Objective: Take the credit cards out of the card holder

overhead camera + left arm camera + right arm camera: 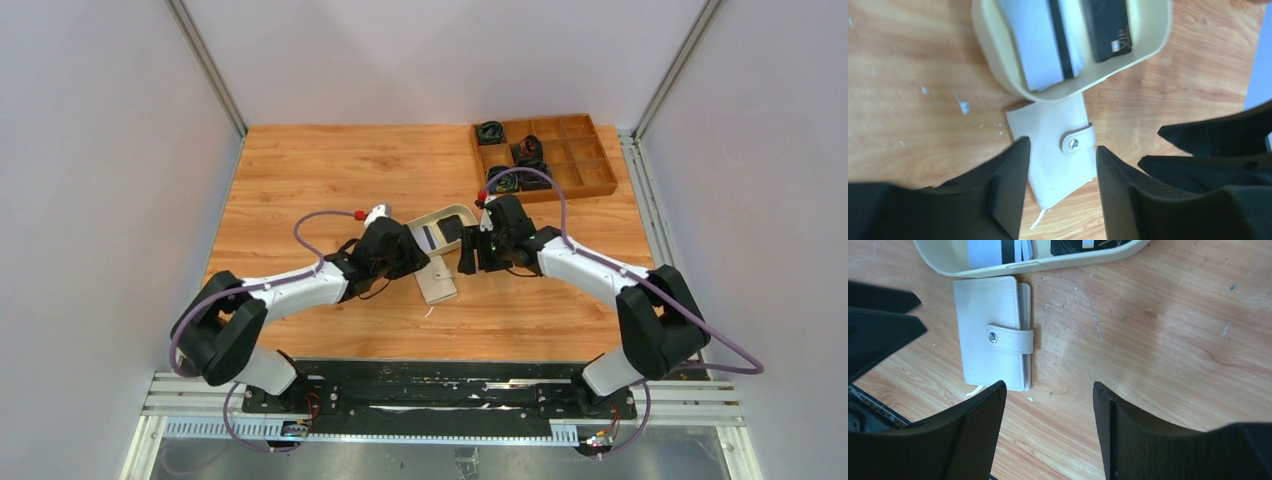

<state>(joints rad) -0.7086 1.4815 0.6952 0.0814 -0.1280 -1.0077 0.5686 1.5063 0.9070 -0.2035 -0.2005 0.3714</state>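
Top view: wallet (438,284) is lying shut on the table (300,180), touching the tray (462,211). The left gripper (412,258) and right gripper (467,256) are hovering on either side.

Left wrist view: the left gripper is standing spread and empty over the snap tab (1078,141). Cards (1040,45), one white striped and one black, are sitting in the tray.

Right wrist view: the right gripper is also spread and empty, with the wallet off to one side.

Probably the closing step. Can't tell if more cards are inside. If so, the next move is pinning the wallet and unsnapping the tab.
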